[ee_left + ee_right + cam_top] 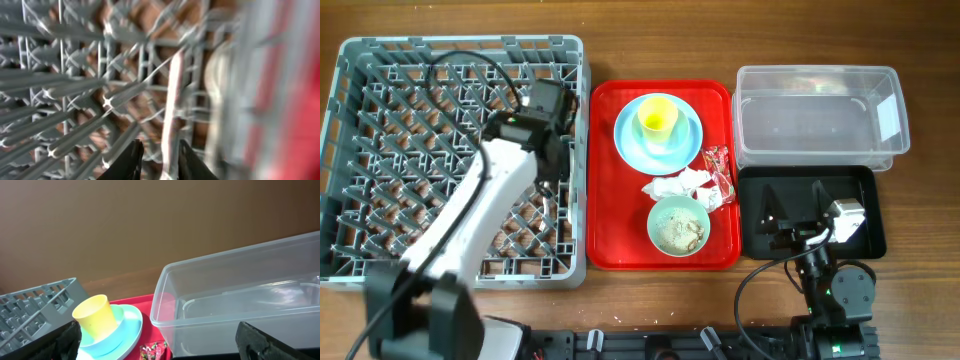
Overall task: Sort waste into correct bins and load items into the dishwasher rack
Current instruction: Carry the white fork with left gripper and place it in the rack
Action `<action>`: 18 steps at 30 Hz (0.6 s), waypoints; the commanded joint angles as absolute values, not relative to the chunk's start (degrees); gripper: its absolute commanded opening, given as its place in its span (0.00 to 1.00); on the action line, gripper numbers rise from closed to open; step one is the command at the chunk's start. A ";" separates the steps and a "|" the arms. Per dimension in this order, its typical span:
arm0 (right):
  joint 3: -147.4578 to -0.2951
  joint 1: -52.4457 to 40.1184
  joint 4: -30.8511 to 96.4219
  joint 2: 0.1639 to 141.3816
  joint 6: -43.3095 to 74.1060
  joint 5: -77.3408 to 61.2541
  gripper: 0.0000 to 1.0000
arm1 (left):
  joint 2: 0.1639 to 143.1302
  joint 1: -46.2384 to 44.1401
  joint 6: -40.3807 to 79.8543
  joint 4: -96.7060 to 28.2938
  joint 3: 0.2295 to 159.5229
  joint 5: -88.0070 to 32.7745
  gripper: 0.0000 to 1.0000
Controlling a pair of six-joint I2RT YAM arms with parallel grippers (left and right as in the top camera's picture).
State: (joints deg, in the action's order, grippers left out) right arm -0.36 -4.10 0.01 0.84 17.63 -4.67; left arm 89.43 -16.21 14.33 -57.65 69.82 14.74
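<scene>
The grey dishwasher rack (460,42) fills the left side. My left gripper (552,172) reaches down inside it by its right wall. In the blurred left wrist view a white utensil handle (173,95) stands among the pegs between the fingers (133,161), with a narrow gap on each side. On the red tray (610,220) a yellow cup (658,120) sits in a light blue bowl (684,136) on the plate (628,145). Napkins (680,185), a snack wrapper (720,165) and a mint bowl (656,214) of food scraps (680,232) lie below. My right gripper (810,225) hangs wide open over the black tray (865,238).
The clear tub (820,80) stands behind the black tray, close to the red tray's right edge. From the right wrist the tub (240,295) is right ahead, with the cup (95,317) and wrapper (152,351) to its left. A cable loops over the rack.
</scene>
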 commanded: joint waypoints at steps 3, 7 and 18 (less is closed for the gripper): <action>-0.30 -4.12 -0.14 0.60 16.69 -4.16 1.00 | 74.98 -16.34 23.40 -57.87 73.30 -17.72 0.40; -0.30 -4.12 -0.14 0.60 16.67 -4.16 1.00 | 74.96 -17.89 23.18 -64.03 73.30 -17.02 1.00; -0.30 -4.12 -0.32 0.71 24.23 -0.97 1.00 | 71.61 -5.58 30.94 -64.12 73.32 -10.66 1.00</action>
